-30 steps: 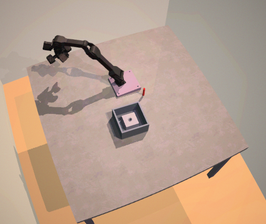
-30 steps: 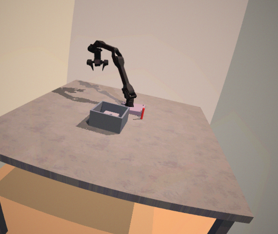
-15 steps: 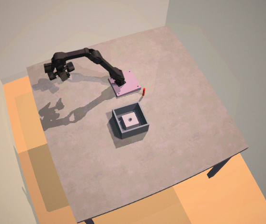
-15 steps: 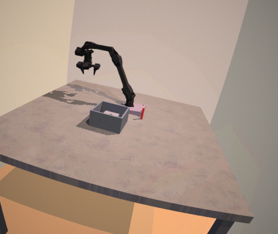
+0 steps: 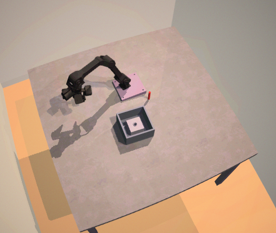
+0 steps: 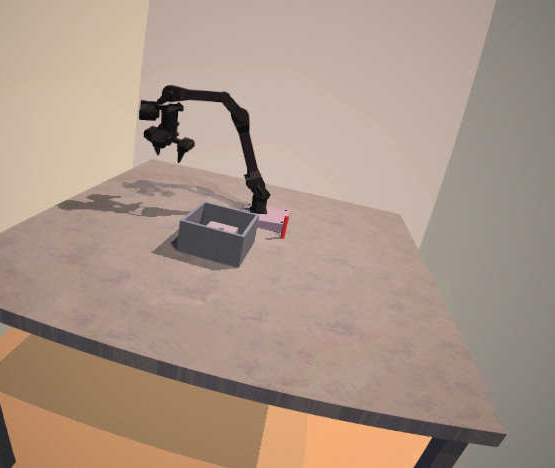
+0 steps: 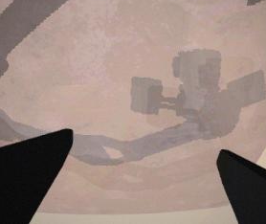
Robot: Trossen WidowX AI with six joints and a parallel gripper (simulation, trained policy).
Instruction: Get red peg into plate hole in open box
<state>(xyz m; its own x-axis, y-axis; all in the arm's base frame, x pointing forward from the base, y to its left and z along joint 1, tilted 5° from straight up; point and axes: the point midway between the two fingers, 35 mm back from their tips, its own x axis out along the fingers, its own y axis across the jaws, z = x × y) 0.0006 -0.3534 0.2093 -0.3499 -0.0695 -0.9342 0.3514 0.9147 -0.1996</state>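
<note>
The gripper is held high above the table, fingers spread wide with nothing between them, presumably so that a peg can be admitted. The red peg is stood upright beside the pink base, outside the box; its upright stance should favour a grasp from above. The plate is set inside the box, hole upward, seemingly for vertical insertion.

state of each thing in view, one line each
gripper: open, nothing held, up in the air
peg: upright on the table, outside the box
box: open at the top
plate: in the box, hole unfilled
arm: raised, bent
</note>
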